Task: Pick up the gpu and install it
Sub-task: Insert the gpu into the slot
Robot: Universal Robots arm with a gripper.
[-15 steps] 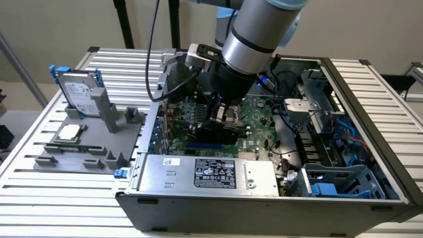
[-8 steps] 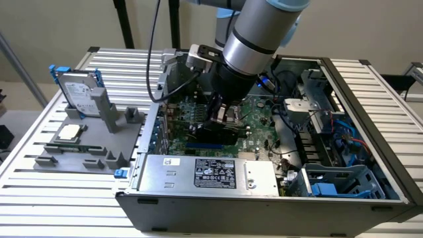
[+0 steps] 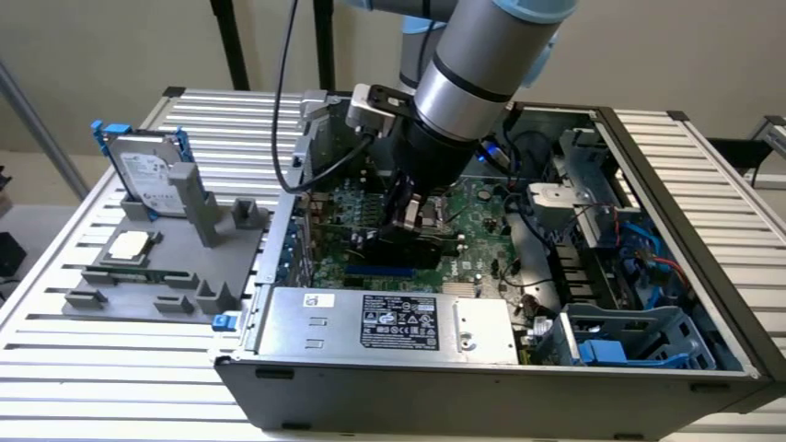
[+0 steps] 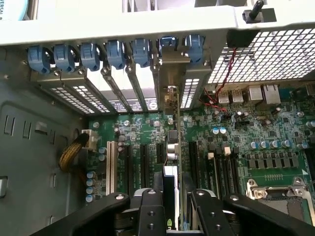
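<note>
The gpu (image 4: 171,147) shows edge-on in the wrist view, a thin card standing upright over the green motherboard (image 4: 275,137) between the black expansion slots. Its silver end bracket (image 4: 170,78) lies against the case's rear slot openings. My gripper (image 4: 172,199) is shut on the card, one black finger (image 4: 147,206) on each flat side. In the exterior view the gripper (image 3: 411,216) reaches down into the open computer case (image 3: 368,387), with the dark gpu (image 3: 411,247) below it, low over the motherboard (image 3: 479,207). I cannot tell whether the card sits fully in a slot.
A row of blue slot clips (image 4: 115,51) lines the case's rear wall. A silver power supply (image 3: 393,322) fills the case's near side, with a drive cage (image 3: 627,336) at the exterior view's right. Outside, a grey holder (image 3: 147,285) carries a hard drive (image 3: 145,170) and a CPU chip (image 3: 129,244).
</note>
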